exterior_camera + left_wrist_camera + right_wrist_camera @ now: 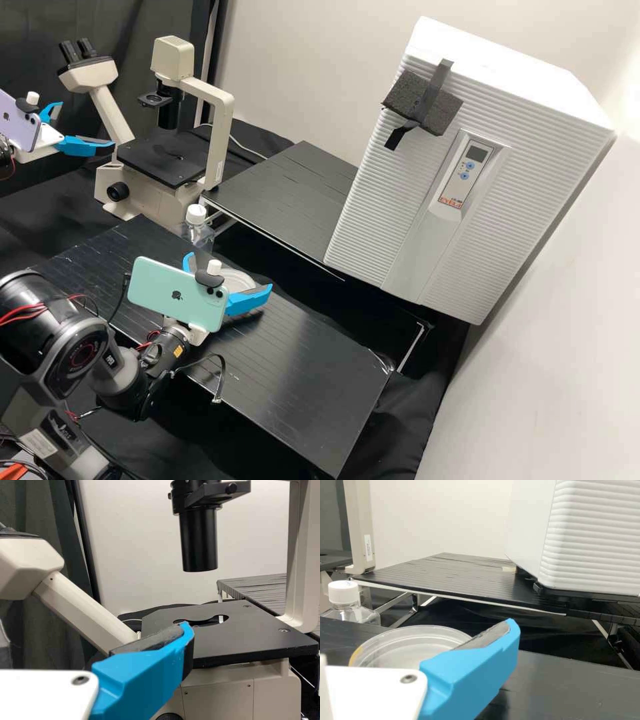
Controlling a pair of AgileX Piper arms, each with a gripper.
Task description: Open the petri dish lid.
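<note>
My right gripper (230,271) stands open low over the front black bench, its blue fingers spread around the clear round petri dish (237,277). In the right wrist view the petri dish (405,647) lies flat behind the right gripper (470,672), partly covered by the one visible finger and the white mount. Whether the pads touch the rim, and whether lid and base are apart, I cannot tell. My left gripper (87,124) is open in the air before the microscope, holding nothing. In the left wrist view one finger of the left gripper (145,675) shows.
A cream microscope (220,137) stands at the back left. A white-capped clear bottle (197,230) is just behind the dish. Farther back are a second black bench (287,193) and a big white ribbed incubator (387,193). The front bench (300,360) extends right of the dish.
</note>
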